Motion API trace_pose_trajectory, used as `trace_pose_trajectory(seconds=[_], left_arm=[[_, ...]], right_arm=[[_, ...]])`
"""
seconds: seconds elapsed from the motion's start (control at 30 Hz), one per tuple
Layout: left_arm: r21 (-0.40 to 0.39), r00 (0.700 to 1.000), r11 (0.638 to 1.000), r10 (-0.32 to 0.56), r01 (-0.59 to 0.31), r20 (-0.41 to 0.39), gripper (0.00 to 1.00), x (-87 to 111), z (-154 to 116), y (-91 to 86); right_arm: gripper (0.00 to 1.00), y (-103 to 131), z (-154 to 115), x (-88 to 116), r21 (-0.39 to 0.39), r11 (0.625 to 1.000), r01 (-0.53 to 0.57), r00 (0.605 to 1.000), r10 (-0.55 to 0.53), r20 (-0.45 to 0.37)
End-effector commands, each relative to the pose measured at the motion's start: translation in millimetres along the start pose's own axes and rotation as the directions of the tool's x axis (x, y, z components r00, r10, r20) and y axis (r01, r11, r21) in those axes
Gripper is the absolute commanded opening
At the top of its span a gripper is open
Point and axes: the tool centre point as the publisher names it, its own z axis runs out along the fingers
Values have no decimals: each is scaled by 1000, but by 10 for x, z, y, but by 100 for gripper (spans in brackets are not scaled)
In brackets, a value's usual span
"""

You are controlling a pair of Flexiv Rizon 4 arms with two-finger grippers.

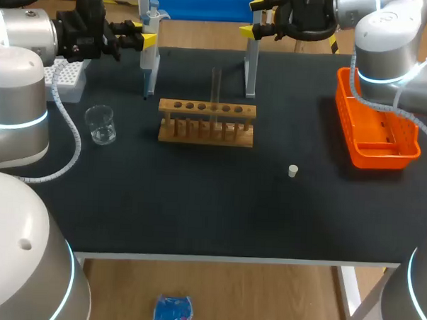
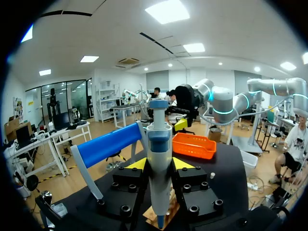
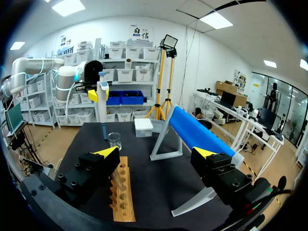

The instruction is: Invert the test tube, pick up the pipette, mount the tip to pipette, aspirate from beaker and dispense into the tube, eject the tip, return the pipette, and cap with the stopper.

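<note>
- While my left tool clamps the pipette beside the stand, its end looks bare.
- Right tool stands wide, empty.
- Tube upright in rack; stopper waits on table.

In the head view the left arm hides part of the tip box and the upper edge cuts the right gripper, while in the left wrist view the pipette covers most of the rack.

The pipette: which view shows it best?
The left wrist view: the pipette is large and close, clamped in the left gripper. The head view shows it small and from above; the right wrist view, far off, to the left of the beaker.
</note>
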Motion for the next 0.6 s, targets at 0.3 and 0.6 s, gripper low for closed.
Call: trace_pose_trajectory(seconds=[0.3, 0.6], left_arm=[[-18, 996, 1000, 17, -16, 83, 0, -279, 158, -13], [-38, 983, 999, -7, 14, 183, 0, -711, 380, -41]], right_arm=[[100, 5, -8, -1, 3, 1000, 0, 1000, 0, -1], [100, 5, -8, -1, 3, 1000, 0, 1000, 0, -1]])
